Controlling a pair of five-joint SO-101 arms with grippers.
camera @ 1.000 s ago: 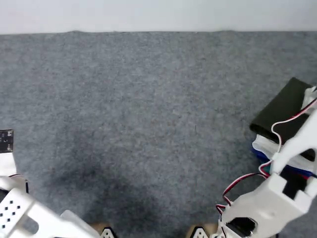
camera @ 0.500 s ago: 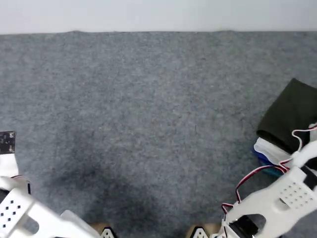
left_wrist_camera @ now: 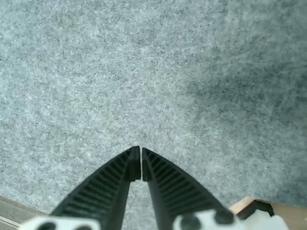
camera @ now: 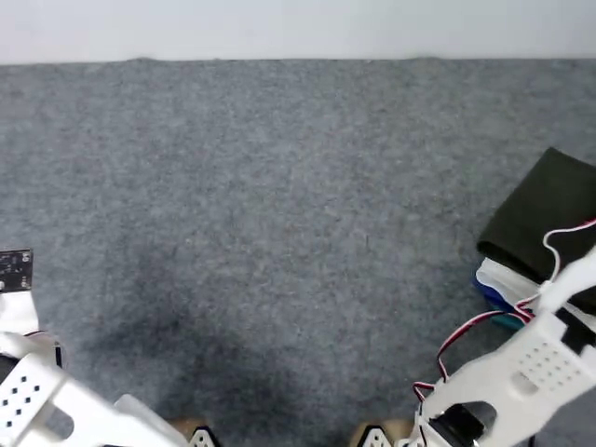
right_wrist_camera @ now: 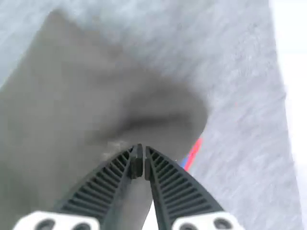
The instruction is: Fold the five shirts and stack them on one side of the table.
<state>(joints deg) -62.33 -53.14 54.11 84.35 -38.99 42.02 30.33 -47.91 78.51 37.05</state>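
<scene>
Left gripper (left_wrist_camera: pixel 141 165), tips pressed together, hangs over gray mat (left_wrist_camera: pixel 144 72). Right gripper (right_wrist_camera: pixel 139 163), likewise closed, sits above dark shirt (camera: pixel 545 219). Shirt tops white-and-blue stack (camera: pixel 496 279) at table's right edge, askew, one corner pointing far; long axis cut off.

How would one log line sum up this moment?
shirt stack: right edge of mat | right gripper: shut, over stack | left gripper: shut, over mat

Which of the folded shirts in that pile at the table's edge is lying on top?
The dark, nearly black shirt is on top; the white one and the blue one only peek out from beneath its edge.
</scene>
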